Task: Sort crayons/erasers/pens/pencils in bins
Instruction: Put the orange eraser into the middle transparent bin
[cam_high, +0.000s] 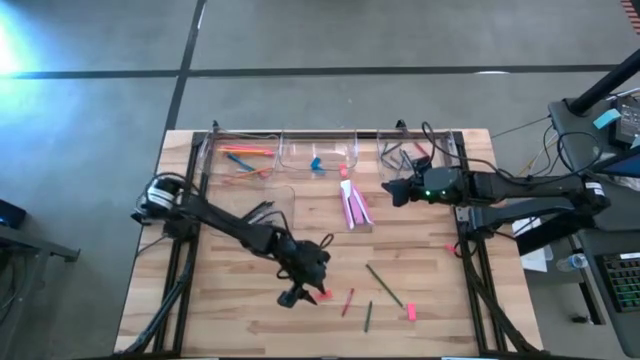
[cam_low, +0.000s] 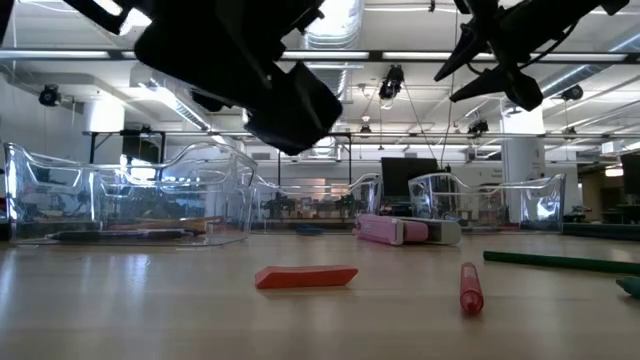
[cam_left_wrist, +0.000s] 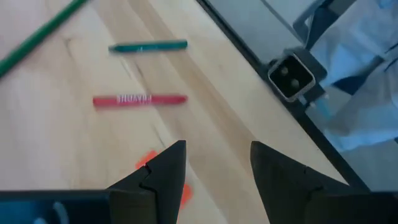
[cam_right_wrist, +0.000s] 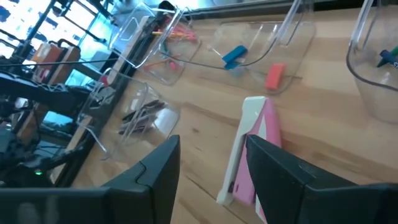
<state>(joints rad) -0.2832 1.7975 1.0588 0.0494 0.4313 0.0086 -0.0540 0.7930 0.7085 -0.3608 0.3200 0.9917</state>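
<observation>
My left gripper (cam_high: 303, 292) (cam_left_wrist: 214, 167) hangs open just above the near middle of the table. An orange-red eraser (cam_high: 322, 295) (cam_low: 305, 277) lies flat beside one of its fingers, partly hidden in the left wrist view (cam_left_wrist: 148, 159). A red crayon (cam_left_wrist: 140, 99), a green crayon (cam_left_wrist: 149, 46), a long green pencil (cam_high: 385, 285) and a pink eraser (cam_high: 411, 312) lie loose nearby. My right gripper (cam_high: 390, 190) (cam_right_wrist: 211, 165) is open in the air over a pink and white pack (cam_right_wrist: 255, 146). Clear bins (cam_high: 240, 157) line the far edge.
The middle bin (cam_high: 320, 160) holds a blue and a pink eraser, the right bin (cam_high: 410, 155) dark pens. A fourth clear bin (cam_high: 268, 200) with dark sticks stands nearer, left of the pack. A metal frame runs along the table's sides.
</observation>
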